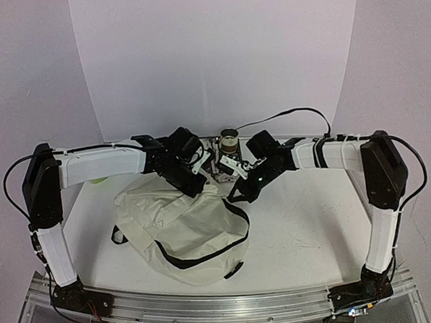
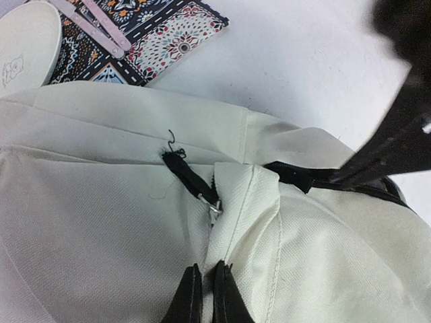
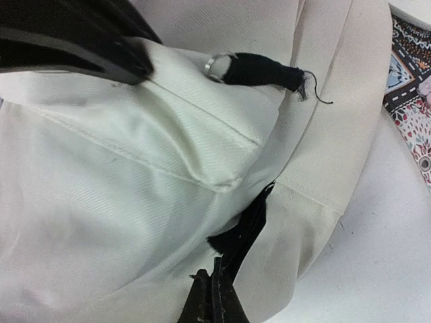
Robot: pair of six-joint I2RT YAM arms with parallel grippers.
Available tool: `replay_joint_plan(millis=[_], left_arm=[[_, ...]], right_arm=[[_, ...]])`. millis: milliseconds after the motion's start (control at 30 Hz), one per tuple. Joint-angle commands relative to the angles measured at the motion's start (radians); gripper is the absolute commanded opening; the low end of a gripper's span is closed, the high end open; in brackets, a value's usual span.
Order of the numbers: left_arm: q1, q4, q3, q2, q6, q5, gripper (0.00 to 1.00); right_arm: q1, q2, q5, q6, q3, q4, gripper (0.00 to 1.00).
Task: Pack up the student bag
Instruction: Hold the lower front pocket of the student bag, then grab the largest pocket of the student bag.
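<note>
Left wrist: student bag point(image 2: 101, 215) lies directly beneath left claw point(image 2: 206, 293), fabric pinched.

Bright, even light from overhead. Soft, short shadows under the bag point(image 1: 190, 228) on the white table point(image 1: 313, 221). Faint purple tint over the backdrop point(image 1: 210, 53) in the top view, slightly grainy and soft. Crisp on the cloth weave in both wrist views; blurred on the dark fingers point(image 2: 190, 299) nearest the lens. Nearly blown-out whites on the table in the left wrist view.
</note>
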Motion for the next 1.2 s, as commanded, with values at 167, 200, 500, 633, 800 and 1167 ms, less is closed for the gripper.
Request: replay_joint_plan(millis=[167,200,500,633,800,1167], left_arm=[[0.024,0.012,0.032,0.028,-0.056,-0.016,0.00],[0.024,0.013,0.034,0.029,-0.056,-0.007,0.00],[0.025,0.013,0.029,0.011,-0.047,0.071,0.00],[0.025,0.014,0.030,0.005,-0.045,0.090,0.00],[0.025,0.015,0.028,0.002,-0.047,0.102,0.00],[0.025,0.024,0.027,-0.015,-0.061,0.130,0.00]], right_arm=[[0.004,-0.244,-0.028,0.064,-0.173,-0.002,0.00],[0.004,-0.262,-0.018,0.074,-0.203,0.016,0.00],[0.004,-0.174,0.158,-0.057,-0.205,0.176,0.35],[0.004,-0.131,0.159,-0.175,-0.186,0.231,0.46],[0.009,-0.069,0.106,-0.279,-0.142,0.243,0.50],[0.021,0.032,0.061,-0.348,-0.087,0.307,0.50]])
